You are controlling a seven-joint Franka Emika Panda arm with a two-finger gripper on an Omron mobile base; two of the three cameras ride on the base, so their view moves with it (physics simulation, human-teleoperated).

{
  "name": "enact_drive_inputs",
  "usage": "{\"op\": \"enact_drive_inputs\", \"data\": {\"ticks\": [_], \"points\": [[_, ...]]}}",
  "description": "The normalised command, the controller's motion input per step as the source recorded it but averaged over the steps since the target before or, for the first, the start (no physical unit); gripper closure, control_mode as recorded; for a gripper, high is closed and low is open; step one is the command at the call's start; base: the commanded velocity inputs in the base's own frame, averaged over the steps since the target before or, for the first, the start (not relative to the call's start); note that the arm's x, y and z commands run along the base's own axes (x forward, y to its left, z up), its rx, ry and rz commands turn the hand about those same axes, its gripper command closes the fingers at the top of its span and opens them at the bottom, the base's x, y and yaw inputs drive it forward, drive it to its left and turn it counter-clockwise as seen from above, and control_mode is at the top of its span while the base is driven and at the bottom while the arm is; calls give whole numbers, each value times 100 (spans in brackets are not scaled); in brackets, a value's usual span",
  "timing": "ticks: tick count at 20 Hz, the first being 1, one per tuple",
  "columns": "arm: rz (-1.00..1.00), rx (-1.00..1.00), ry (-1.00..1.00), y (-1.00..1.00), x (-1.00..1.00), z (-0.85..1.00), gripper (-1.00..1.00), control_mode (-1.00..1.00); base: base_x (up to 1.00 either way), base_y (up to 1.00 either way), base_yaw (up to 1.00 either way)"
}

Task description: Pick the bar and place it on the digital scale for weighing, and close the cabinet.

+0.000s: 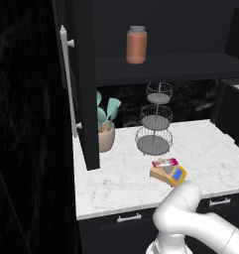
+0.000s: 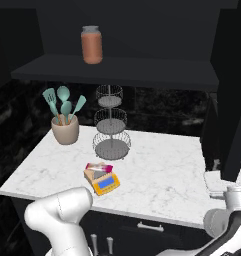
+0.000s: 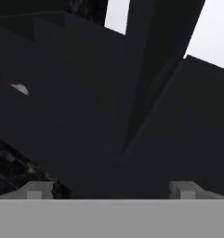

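Currently, in the left base view, the bar [image 1: 164, 162] lies across the grey plate of the digital scale [image 1: 169, 173], which sits on the white marble bench [image 1: 111, 178] in front of the three-tier wire basket [image 1: 154, 121]. So the weighing part looks done, by my judgement. The cabinet [image 1: 84, 84] has its left door swung out toward the camera, edge-on, with the silver bar handle [image 1: 69, 82] on its outer face; a terracotta jar [image 1: 136, 44] stands on the open shelf, and a pot of teal utensils [image 1: 106, 126] stands just beside the door's lower edge. In the right base view the same bar [image 2: 99, 167] rests on the scale [image 2: 102, 179], and the right door [image 2: 234, 95] also stands open, dark and edge-on at the far right. In the hand view the fingers [image 3: 111, 189] stand wide apart with nothing between them, facing dark cabinet panels at a steep tilt; which door this is I cannot tell. Step in hand, as I read it: closing the doors. To do it well, press a flat side of the fingers against the door's outer face near its free edge, away from the hinge, and sweep along the door's arc, keeping clear of the utensil pot and the scale.
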Motion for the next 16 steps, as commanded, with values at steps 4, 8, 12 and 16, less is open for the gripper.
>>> {"op": "enact_drive_inputs", "data": {"ticks": [4, 8, 12, 16], "points": [[0, -21, -8, -26, -36, 2, -100, -100, 0, 0, 0], [0, -17, -1, -36, -18, 14, -100, -100, 0, 0, 0], [0, -18, 0, -45, -8, 21, -100, -100, 0, 0, 0], [0, -20, -2, -16, -11, 43, -100, -100, 0, 0, 0]]}}
